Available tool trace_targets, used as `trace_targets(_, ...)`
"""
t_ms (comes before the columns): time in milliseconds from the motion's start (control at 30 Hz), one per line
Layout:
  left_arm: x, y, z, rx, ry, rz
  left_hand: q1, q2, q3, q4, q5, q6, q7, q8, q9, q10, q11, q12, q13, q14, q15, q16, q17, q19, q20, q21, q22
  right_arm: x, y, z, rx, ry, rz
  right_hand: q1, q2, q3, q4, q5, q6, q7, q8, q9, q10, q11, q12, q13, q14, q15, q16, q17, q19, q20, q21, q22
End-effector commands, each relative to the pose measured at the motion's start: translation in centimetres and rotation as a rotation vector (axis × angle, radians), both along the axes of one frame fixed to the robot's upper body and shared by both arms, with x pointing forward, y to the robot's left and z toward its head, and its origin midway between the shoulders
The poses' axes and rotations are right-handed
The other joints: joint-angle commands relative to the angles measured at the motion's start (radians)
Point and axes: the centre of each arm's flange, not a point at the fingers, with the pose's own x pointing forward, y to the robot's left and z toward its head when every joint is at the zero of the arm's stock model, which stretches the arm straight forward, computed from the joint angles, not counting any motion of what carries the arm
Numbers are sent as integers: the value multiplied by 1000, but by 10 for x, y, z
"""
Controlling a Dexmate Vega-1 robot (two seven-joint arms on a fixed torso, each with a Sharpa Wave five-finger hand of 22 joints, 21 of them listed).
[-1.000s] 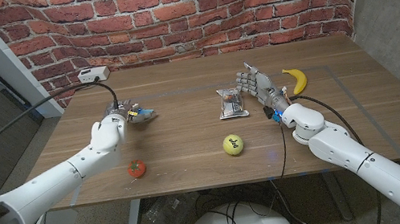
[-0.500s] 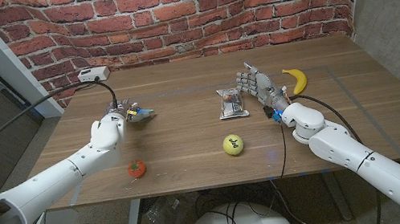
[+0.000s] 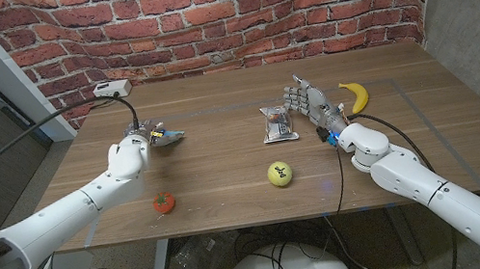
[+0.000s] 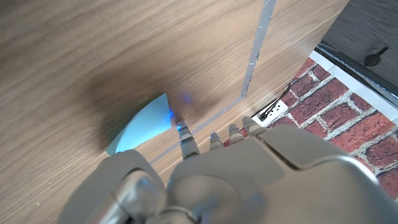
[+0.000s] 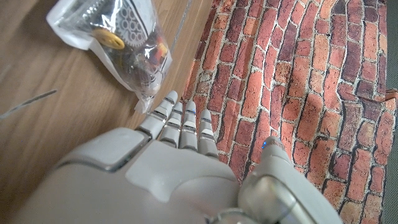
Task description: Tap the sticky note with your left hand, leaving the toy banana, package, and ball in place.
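The sticky note (image 4: 144, 124) lies flat on the left half of the table (image 3: 228, 180), directly under the left hand (image 3: 131, 155), whose fingertips (image 4: 184, 132) reach its edge. A good tap, I judge, is a short straight press down and lift, without dragging the paper sideways. That hand holds nothing, fingers extended forward over the note. The right hand (image 3: 313, 105) stands upright with fingers close together, empty, between the package (image 3: 277, 124) and the toy banana (image 3: 356, 95); the ball (image 3: 280, 174) sits nearer, well apart from the note.
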Motion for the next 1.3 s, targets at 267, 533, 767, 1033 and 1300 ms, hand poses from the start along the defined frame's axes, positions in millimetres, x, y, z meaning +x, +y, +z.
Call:
trace_targets(267,-15,-9,11,-7,-35,-20,10,-4,-1,-5,1,-3,-5,0,3,-199,-2,6,6,-276,-3,2,4,-391,-1,5,2,-7,-3,-4,6,-10,2,-9,0,-3,-5,4,3,-4,1,4,10,4,2,2,5,3,2,2,0,2,-2,1)
trace_targets(533,-22,-10,12,-6,-48,-22,10,-4,-1,-5,1,-3,-5,1,3,-195,-2,8,6,-275,-2,3,4,-390,0,5,2,-9,-3,-4,9,-12,5,-9,0,-3,-5,4,4,-4,1,4,10,4,2,2,5,3,2,2,0,2,-2,1)
trace_targets(767,-27,-11,14,-18,-55,-28,10,-3,-1,-5,1,-6,-8,1,3,-194,-2,8,6,-272,-3,3,4,-389,0,6,2,-9,-3,-5,9,-15,9,-9,0,-4,-5,4,3,-5,1,4,11,4,2,2,5,3,2,2,0,3,-2,1)
trace_targets(1033,-34,-11,16,-31,-71,-35,11,-3,-1,-5,0,-7,-8,2,3,-192,-2,9,6,-269,-4,4,4,-386,1,7,2,-7,-4,-4,2,-18,9,-10,0,-4,-6,4,4,-6,1,4,10,3,2,2,4,2,2,2,0,2,-2,1)
trace_targets(1300,-32,-12,20,-50,-93,-50,12,-3,-1,-6,0,-8,-8,3,3,-186,-2,11,6,-262,-3,6,4,-377,2,10,2,-8,-8,-2,0,-20,9,-10,0,-4,-5,4,4,-5,1,4,10,4,2,2,5,3,2,2,0,2,-2,1)
